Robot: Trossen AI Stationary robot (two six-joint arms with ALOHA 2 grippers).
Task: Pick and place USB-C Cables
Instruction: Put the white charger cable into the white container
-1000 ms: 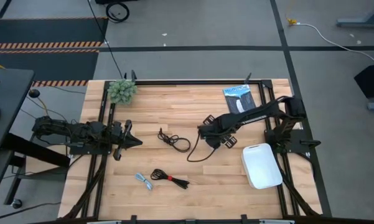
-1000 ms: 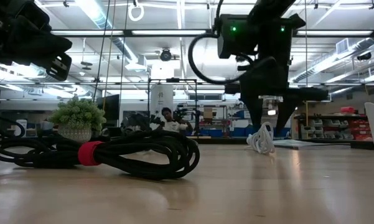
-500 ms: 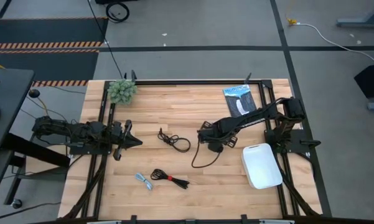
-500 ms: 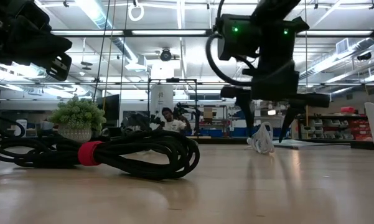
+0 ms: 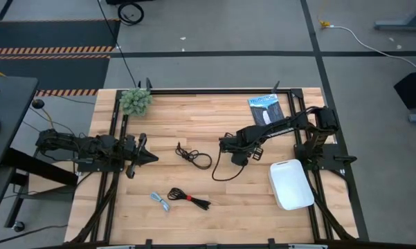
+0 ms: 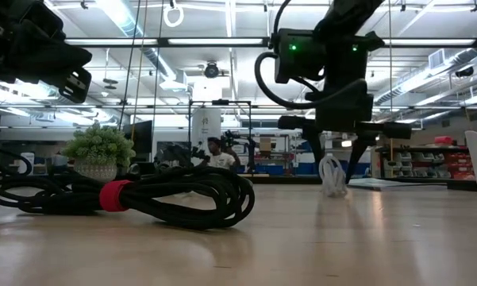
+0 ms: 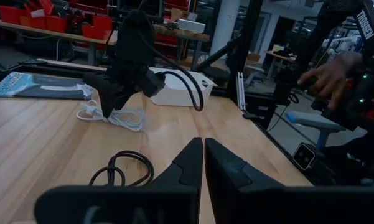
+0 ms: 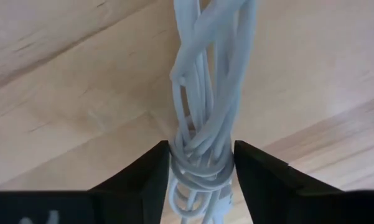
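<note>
Your table [image 5: 214, 200] carries the white tray [image 5: 291, 184] near its right edge, which is probably where the cables go.

The right gripper [image 8: 200, 163] sits at mid-table, a little right of centre, its fingers [image 8: 146, 173] closing around the bound waist of the white cable [image 8: 205, 93]. In the low view the bundle's end looks about level with the wood, though contact is hard to judge. Once the cable is gripped, lift straight up until the hanging loops clear the table, then carry the bundle toward the tray and go high enough to pass its rim.

The left gripper [image 7: 203, 163] waits near the left edge with its fingers pressed together, holding nothing.

A plain black cable [image 5: 194, 156] lies just left of centre. The black cable with the red band [image 5: 188, 198] and the pale blue cable [image 5: 160, 201] lie near the front edge.
</note>
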